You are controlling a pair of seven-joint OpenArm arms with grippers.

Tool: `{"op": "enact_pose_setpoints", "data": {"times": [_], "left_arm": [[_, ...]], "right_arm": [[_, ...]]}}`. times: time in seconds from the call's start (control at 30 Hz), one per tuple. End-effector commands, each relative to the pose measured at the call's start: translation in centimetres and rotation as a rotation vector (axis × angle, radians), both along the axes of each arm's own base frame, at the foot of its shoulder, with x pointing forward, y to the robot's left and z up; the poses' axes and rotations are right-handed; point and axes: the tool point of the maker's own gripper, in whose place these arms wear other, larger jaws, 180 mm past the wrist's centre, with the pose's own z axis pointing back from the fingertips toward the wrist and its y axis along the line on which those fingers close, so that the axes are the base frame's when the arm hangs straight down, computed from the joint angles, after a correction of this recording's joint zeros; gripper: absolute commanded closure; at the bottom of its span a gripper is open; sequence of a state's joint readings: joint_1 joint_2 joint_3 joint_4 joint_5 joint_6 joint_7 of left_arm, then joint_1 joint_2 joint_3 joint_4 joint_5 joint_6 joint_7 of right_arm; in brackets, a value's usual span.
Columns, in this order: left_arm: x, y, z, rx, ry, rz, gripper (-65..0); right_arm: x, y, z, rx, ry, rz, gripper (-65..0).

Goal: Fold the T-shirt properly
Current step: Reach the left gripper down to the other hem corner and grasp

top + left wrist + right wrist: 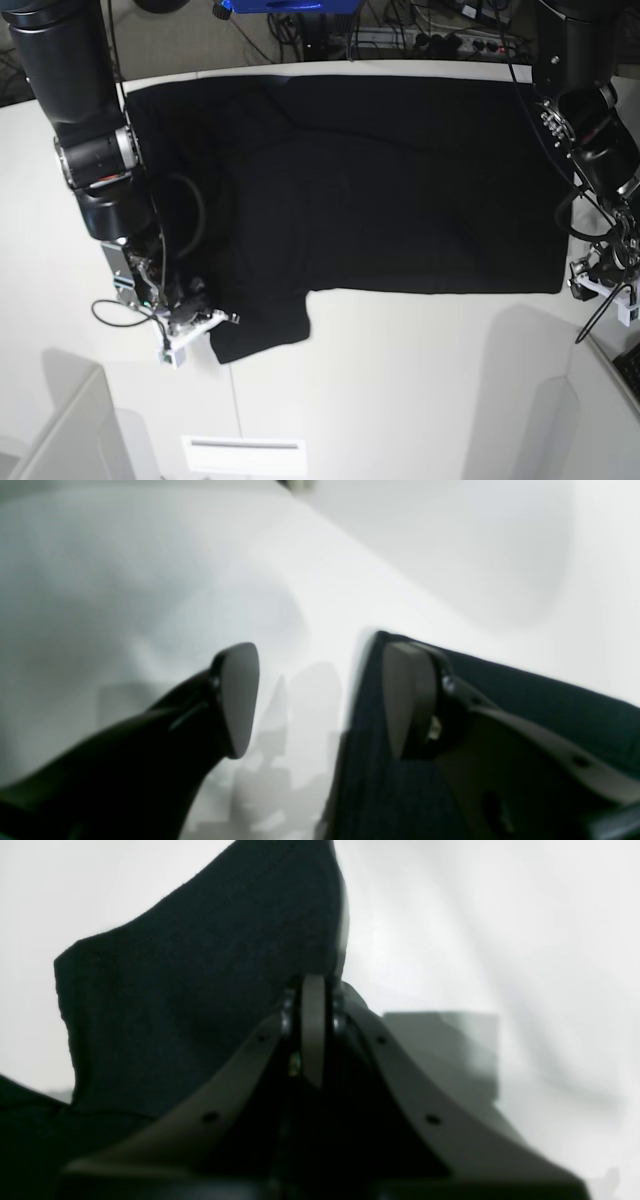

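Observation:
The black T-shirt lies spread flat on the white table, plain side up, with one sleeve reaching toward the front left. My right gripper sits at that sleeve's edge. In the right wrist view its fingers are pressed together where the dark fabric meets them. My left gripper hovers by the shirt's front right corner. In the left wrist view it stands open, one finger over the shirt corner, and bare table and a strip of the shirt's edge show in the gap.
Cables and a power strip lie behind the table's far edge. A white label sits near the front edge. A pale box corner is at the front left. The table's right edge runs just beside my left gripper.

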State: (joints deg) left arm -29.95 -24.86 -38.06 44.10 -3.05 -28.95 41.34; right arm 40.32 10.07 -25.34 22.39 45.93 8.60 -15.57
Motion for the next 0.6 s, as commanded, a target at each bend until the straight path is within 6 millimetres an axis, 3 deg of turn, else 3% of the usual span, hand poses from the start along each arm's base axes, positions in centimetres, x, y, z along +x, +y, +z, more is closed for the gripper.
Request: {"op": "enact_pose_setpoints", "data": {"times": [0.0,0.17,0.3,0.4,0.57], "left_arm": [[1.4,0.9,2.2,0.006,-0.062,0.009,-38.2],[2.8,-0.2,1.8,-0.062,-0.061,0.010,-38.2],[3.5,-1.4,1.6,-0.019,-0.022,-0.054,-38.2],[4.2,-1.2,1.7,0.032,-0.037,-0.029,-38.2],[3.6,-1.7,-1.3,-0.010,0.004,0.000,-38.2]], "right_arm": [[0.5,-0.3,0.7,-0.017,0.005,0.006,0.0],[0.5,-0.3,0.7,-0.017,0.005,0.006,0.0],[0.5,-0.3,0.6,-0.017,0.007,0.006,0.0],[0.5,-0.3,0.6,-0.017,0.007,0.006,0.0],[0.3,-0.3,0.4,-0.017,0.010,0.006,0.0]]}}
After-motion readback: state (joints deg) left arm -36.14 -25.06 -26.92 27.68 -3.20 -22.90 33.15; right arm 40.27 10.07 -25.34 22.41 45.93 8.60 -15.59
